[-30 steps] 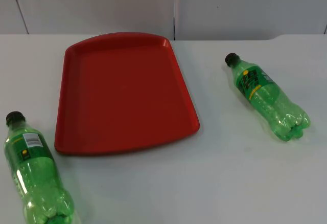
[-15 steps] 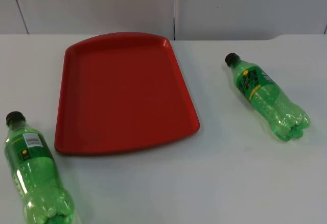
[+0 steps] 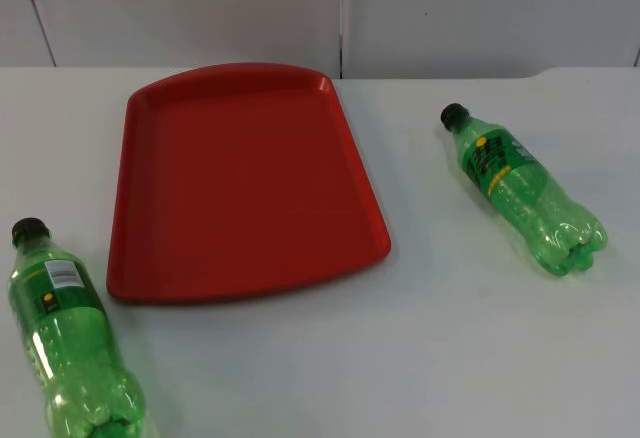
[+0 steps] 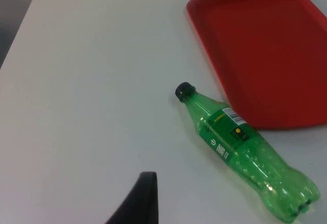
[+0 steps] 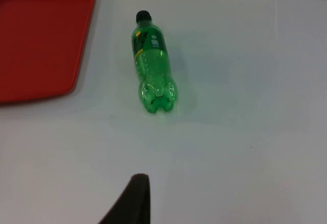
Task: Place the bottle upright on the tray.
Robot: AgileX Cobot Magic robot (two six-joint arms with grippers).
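Top view: a red tray [image 3: 245,183] lies flat on the white surface [image 3: 420,358], toward its far edge and left of its middle, with nothing on it. Two green bottles with black caps lie on their sides. The left bottle [image 3: 70,343] lies at the surface's near left corner, just off the tray's near left corner, its cap pointing toward the far edge. The right bottle [image 3: 525,193] lies well apart from the tray toward the surface's right edge, its cap toward the far edge and its base nearer the front. A grey wall [image 3: 340,8] stands behind the far edge.

Left wrist view: the left bottle [image 4: 245,150] lies just beside the tray [image 4: 265,50], near its rim; I cannot tell whether they touch. One black fingertip of the left gripper [image 4: 138,201] stands well apart from the bottle, above the bare surface [image 4: 92,81]. Whether its jaws are apart or together I cannot tell.

Right wrist view: the right bottle [image 5: 152,63] lies on the surface [image 5: 245,106], beside the tray [image 5: 41,35] with a clear gap. One fingertip of the right gripper [image 5: 130,201] stands well short of the bottle's base. Its jaws' state I cannot tell either.
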